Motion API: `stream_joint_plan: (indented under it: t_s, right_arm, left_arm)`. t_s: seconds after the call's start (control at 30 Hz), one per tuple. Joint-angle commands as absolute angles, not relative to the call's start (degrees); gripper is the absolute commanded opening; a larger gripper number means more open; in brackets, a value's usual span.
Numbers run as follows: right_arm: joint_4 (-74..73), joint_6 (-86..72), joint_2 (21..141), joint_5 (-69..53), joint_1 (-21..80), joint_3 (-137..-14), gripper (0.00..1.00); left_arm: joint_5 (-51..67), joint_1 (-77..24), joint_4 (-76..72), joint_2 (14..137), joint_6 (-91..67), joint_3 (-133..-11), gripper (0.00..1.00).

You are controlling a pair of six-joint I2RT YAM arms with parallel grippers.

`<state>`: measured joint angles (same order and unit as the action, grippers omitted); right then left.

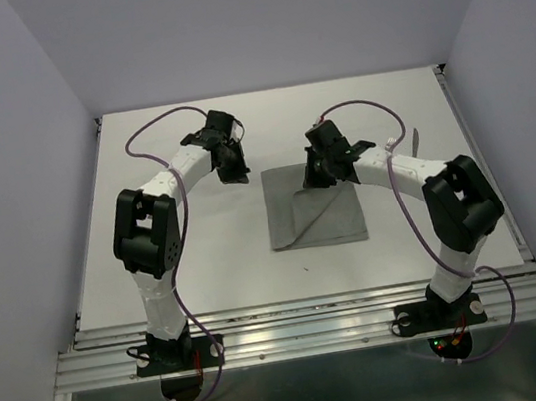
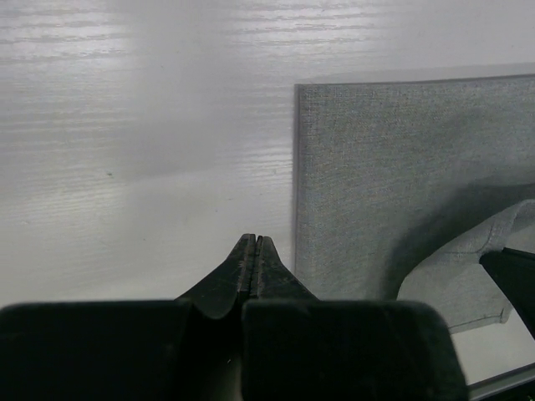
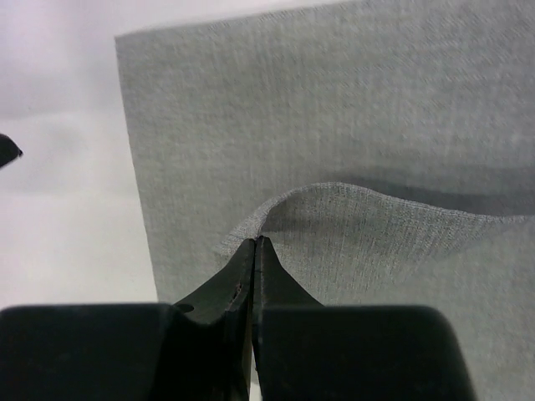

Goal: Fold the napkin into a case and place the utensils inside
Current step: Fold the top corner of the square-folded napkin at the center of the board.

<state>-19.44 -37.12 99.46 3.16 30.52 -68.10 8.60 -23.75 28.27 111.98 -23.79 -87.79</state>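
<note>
The grey napkin [image 1: 318,221] lies as a flat square in the middle of the table, not shaped as a case. My right gripper [image 1: 312,182] is over its far part, shut on a fold of the napkin [image 3: 351,225] that it holds raised off the layer below. My left gripper [image 1: 240,175] hovers just left of the napkin's far left corner [image 2: 401,167], and its fingertips [image 2: 248,251] are pressed together with nothing between them. A thin pale sliver [image 1: 417,141] lies beside the right arm, too small to tell whether it is one of the utensils.
The white table [image 1: 216,259] is walled on the left, right and back. A metal rail [image 1: 306,321] runs along the near edge where both arm bases stand. Purple cables loop over both arms.
</note>
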Motion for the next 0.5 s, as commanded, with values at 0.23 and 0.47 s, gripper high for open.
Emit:
stream_joint_plan:
  t_s: [0.23,0.47]
  right_arm:
    - [-13.98,-36.3,109.68,-2.55,31.73,-80.42,0.01]
    - [-13.62,-36.47,113.28,-2.46,32.26,-84.72,0.01]
  left_arm:
    - [7.12,-22.5,29.44,106.96,-23.91,-86.66,0.0]
    - [7.03,-22.5,29.18,105.56,-24.26,-85.08,0.0]
